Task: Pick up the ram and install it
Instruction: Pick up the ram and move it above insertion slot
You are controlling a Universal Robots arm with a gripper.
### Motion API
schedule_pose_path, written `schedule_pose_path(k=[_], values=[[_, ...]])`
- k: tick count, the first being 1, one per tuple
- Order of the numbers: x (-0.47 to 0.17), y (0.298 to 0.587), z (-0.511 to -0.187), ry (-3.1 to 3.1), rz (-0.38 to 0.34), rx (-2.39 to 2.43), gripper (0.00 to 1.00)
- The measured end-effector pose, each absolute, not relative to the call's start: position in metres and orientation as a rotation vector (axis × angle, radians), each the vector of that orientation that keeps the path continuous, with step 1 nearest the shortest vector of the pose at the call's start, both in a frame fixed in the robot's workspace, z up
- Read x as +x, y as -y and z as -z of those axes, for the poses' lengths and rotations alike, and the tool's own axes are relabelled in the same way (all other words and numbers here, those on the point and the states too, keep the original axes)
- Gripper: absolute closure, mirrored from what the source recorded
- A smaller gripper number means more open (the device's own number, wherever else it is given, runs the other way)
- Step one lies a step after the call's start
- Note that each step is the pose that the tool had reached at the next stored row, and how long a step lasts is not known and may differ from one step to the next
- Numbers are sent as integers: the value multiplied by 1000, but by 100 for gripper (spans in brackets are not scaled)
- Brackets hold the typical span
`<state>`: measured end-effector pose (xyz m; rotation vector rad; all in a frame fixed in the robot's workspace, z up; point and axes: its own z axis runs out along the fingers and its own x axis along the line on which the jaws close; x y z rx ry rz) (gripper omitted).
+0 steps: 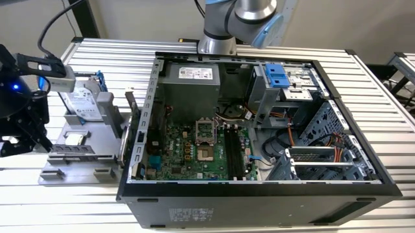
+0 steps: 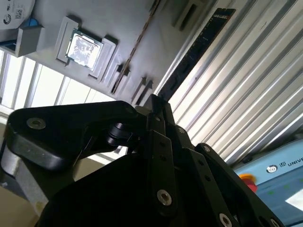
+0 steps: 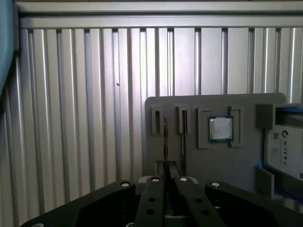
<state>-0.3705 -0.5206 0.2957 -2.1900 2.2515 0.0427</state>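
The ram [image 1: 71, 150], a narrow green stick with black chips, is held in my gripper above a grey parts tray [image 1: 97, 171]. It appears edge-on as a thin line in the first wrist view [image 3: 165, 135] [image 2: 135, 45]. My black gripper [image 1: 16, 143] hangs at the exterior view's left of the tray, holding the ram. In both wrist views its fingertips [image 3: 165, 166] [image 2: 154, 100] are closed on the ram.
The tray holds a square silver processor [image 1: 75, 139] [image 3: 221, 128] and a hard drive [image 1: 84, 102] in a blue bracket. An open computer case [image 1: 139, 191] stands at the exterior view's centre, its motherboard [image 1: 194, 145] and dark memory slots [image 1: 236, 150] exposed.
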Motion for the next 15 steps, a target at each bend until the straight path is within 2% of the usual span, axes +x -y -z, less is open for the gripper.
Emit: schedule_pose_path(k=[15], values=[[-371, 520, -351, -2250, -41, -2189, 100]])
